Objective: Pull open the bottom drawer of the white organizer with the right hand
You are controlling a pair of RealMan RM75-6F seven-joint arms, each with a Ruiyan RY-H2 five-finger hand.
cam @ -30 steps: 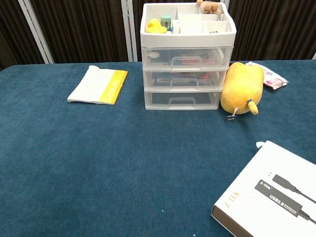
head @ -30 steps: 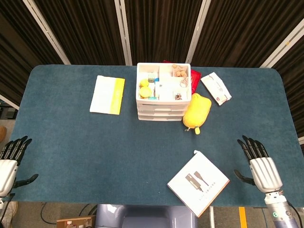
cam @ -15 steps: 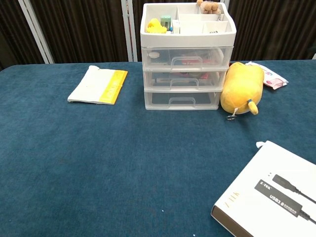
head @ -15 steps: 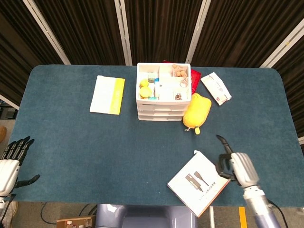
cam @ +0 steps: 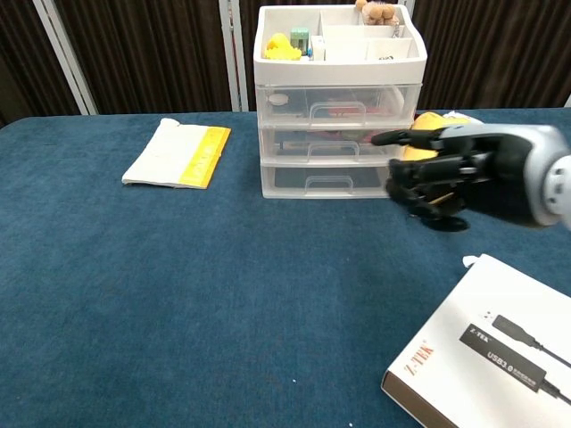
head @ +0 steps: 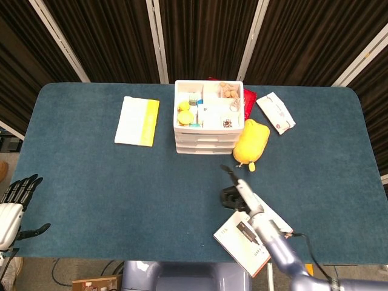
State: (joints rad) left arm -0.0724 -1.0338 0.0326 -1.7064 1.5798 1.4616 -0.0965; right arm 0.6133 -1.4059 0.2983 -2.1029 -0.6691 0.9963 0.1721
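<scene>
The white organizer stands at the table's far middle, its top tray full of small items. Its three clear drawers face me, and the bottom drawer is closed, its handle bare. My right hand hovers just right of the drawer fronts, holding nothing, with one finger stretched toward the middle drawer and the others bent. In the head view this right hand is a short way in front of the organizer, apart from it. My left hand rests at the near left table edge, fingers spread and empty.
A yellow plush toy leans against the organizer's right side, mostly hidden behind my hand in the chest view. A white boxed product lies near the front right. A yellow and white booklet lies left of the organizer, a packet to its right.
My right hand has swung from the near right table edge in toward the organizer and now shows in the chest view beside the drawers. The left hand has stayed put.
</scene>
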